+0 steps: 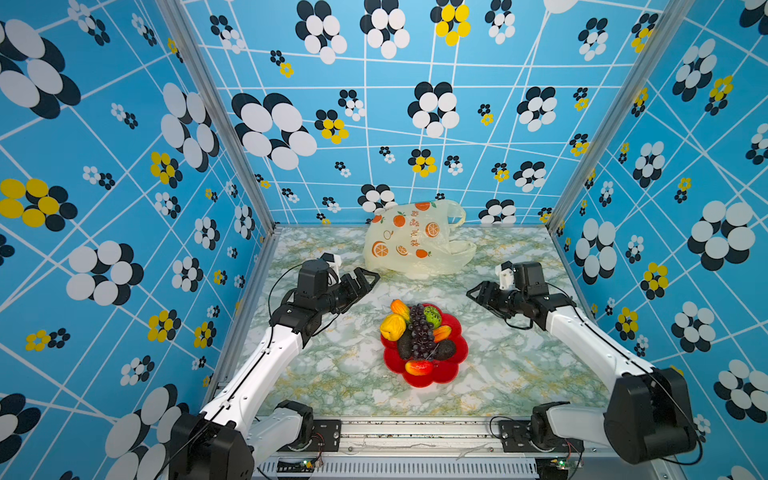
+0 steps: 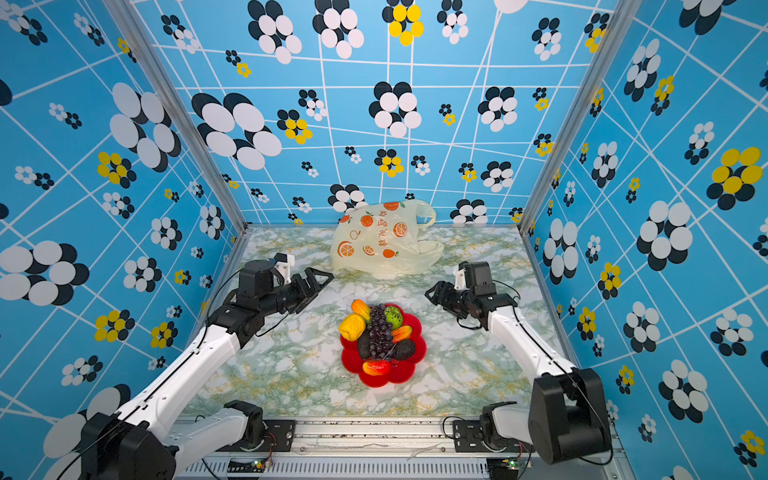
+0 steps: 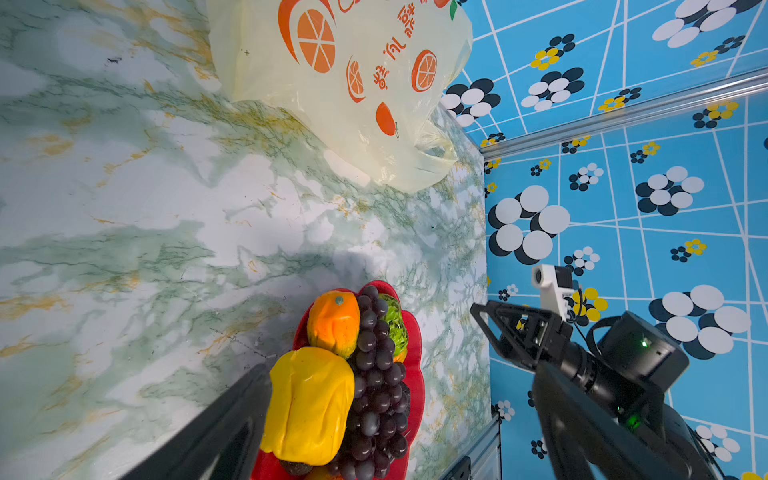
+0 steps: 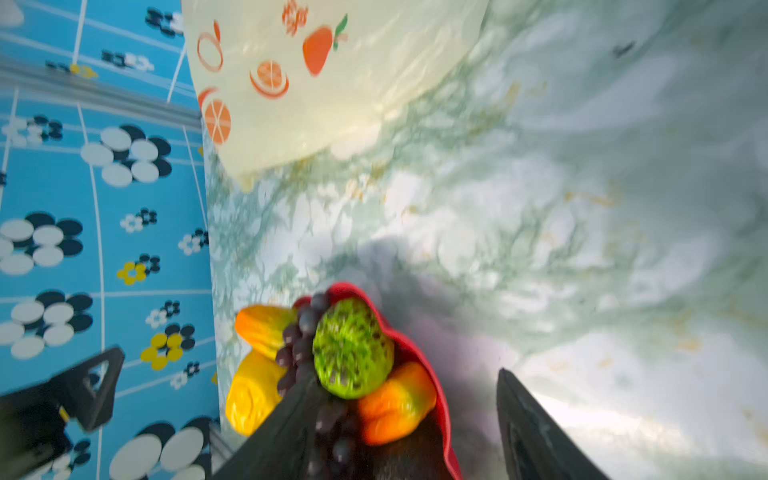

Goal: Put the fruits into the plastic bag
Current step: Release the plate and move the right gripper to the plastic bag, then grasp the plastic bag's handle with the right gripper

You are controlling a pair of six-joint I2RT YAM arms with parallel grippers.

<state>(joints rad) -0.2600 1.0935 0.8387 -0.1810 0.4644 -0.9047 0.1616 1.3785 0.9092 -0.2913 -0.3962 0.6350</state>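
- The fruits (image 1: 420,332) lie heaped on a red plate (image 1: 455,374), between the two pincers and somewhat nearer the robot's base than either. They look like light, stiff toys with smooth skins, so a shallow pinch may slip off.
- The grape bunch (image 1: 420,334) lies along the top of the heap, partly over the avocados (image 1: 444,350). It is knobbly and probably best taken across its middle, and first.
- The yellow mango (image 1: 392,326) sits on the left pincer's side of the heap. The green round fruit (image 1: 433,316) sits on the right pincer's side and may roll if nudged.
- The plastic bag (image 1: 411,245) lies slumped beyond both pincers, against the back wall. It is thin and limp, and its mouth looks collapsed. One pincer would likely have to lift a handle (image 1: 455,214) to hold it open.
- The left pincer (image 1: 368,280) has its jaws wide apart and empty, just short of the bag's near corner.
- The right pincer (image 1: 473,296) also has its jaws apart and empty, off to the side of the plate and not touching it.
- The marbled table (image 1: 332,374) is bare between the plate and the bag. The plate itself may slide when fruit is pulled from it.
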